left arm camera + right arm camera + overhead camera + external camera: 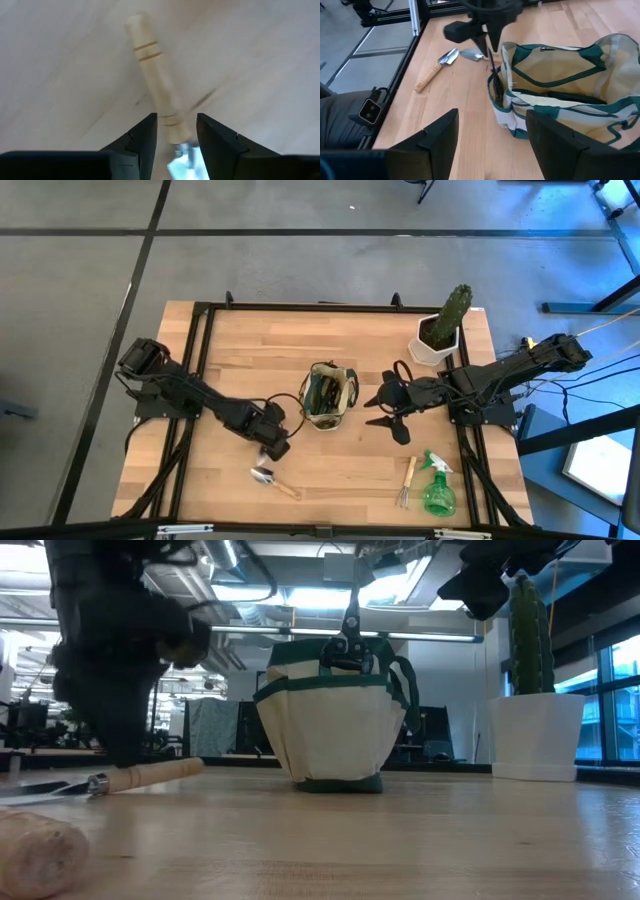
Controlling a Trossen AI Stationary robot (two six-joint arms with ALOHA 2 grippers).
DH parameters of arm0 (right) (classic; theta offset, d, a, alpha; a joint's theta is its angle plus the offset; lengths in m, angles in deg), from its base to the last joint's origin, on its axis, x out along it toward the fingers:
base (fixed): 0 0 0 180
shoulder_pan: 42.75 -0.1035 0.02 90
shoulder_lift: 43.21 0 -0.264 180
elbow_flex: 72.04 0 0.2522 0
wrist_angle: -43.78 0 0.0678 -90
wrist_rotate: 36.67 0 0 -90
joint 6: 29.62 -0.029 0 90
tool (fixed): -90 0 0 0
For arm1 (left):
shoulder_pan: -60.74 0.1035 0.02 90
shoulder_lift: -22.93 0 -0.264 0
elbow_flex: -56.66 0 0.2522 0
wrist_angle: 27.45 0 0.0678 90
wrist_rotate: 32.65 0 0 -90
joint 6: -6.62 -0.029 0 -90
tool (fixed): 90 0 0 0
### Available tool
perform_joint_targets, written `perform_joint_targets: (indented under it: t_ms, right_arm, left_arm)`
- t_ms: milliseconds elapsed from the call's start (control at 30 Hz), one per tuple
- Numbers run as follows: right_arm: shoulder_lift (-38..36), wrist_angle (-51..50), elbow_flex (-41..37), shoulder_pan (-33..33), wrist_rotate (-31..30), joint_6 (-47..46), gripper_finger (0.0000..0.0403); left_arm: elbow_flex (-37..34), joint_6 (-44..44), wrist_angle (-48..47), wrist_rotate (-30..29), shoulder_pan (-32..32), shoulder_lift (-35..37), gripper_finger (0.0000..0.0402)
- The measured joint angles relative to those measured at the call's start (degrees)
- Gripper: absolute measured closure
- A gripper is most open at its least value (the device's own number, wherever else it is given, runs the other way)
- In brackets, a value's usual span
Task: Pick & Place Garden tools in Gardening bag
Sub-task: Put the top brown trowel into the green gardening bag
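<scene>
Trowel [274, 481] flat on table, front-left of gardening bag [330, 396], well apart. Left gripper [176, 134] down over it, fingers straddling wooden handle near metal neck, small gaps each side, not clamped yet. Looks stiff, lightish, blade-heavy; smooth round wood may roll or slip, so grab near neck. Right gripper [385, 410] hovers beside bag, jaws wide, empty.

The high view looks straight down on the table [340, 470]; the low view looks level across it; both show the bag [329, 396].
</scene>
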Motion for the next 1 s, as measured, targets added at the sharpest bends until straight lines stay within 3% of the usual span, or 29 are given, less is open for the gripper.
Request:
perform_joint_targets:
  t_ms: [267, 500, 700, 1000]
  right_arm:
    - [0.0, 0.0, 0.0, 0.0, 0.0, 0.0, 0.0172]
    - [0.0, 0.0, 0.0, 0.1, 0.0, 0.0, 0.0171]
    - [0.0, 0.1, 0.0, 0.1, -1.1, 0.0, 0.0171]
    - [0.0, 0.0, 0.0, 0.1, -1.2, 0.0, 0.0171]
  left_arm:
    - [4.1, -1.8, -5.3, -5.3, -2.0, 0.0, 0.027]
    - [6.6, -1.0, -11.8, -4.2, -3.1, -3.9, 0.0251]
    - [10.7, -4.6, -11.9, -4.2, -2.9, -9.3, 0.0227]
    - [13.6, -7.4, -12.3, -4.6, -2.3, -14.2, 0.0224]
